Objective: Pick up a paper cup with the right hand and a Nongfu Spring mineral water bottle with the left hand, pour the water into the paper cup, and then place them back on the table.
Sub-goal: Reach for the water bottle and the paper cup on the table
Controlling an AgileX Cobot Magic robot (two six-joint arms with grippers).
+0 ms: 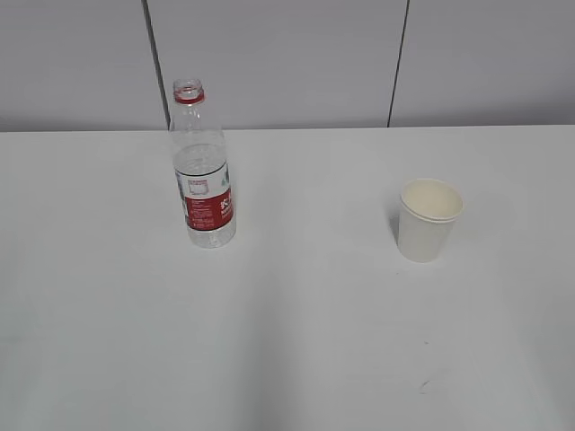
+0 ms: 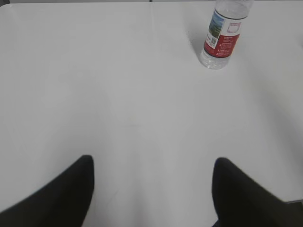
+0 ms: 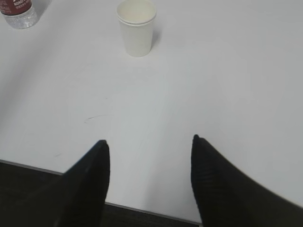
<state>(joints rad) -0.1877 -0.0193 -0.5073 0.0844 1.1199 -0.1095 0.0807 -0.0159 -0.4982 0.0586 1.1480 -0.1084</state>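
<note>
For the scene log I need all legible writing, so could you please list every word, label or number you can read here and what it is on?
Nongfu Spring mineral water bottle: the red-and-white label band carries white characters and small print, too blurred to read in any view.
paper cup: plain white, no text.
table: no writing, only a faint scuff mark.

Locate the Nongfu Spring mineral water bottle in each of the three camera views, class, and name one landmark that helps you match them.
Exterior view: Nongfu Spring mineral water bottle stands upright, left of centre, uncapped.
Left wrist view: top right, its upper part cut off by the frame edge.
Right wrist view: top left corner, only its base showing.
Shared landmark: the paper cup in the exterior and right wrist views; the white table in all three.
</note>
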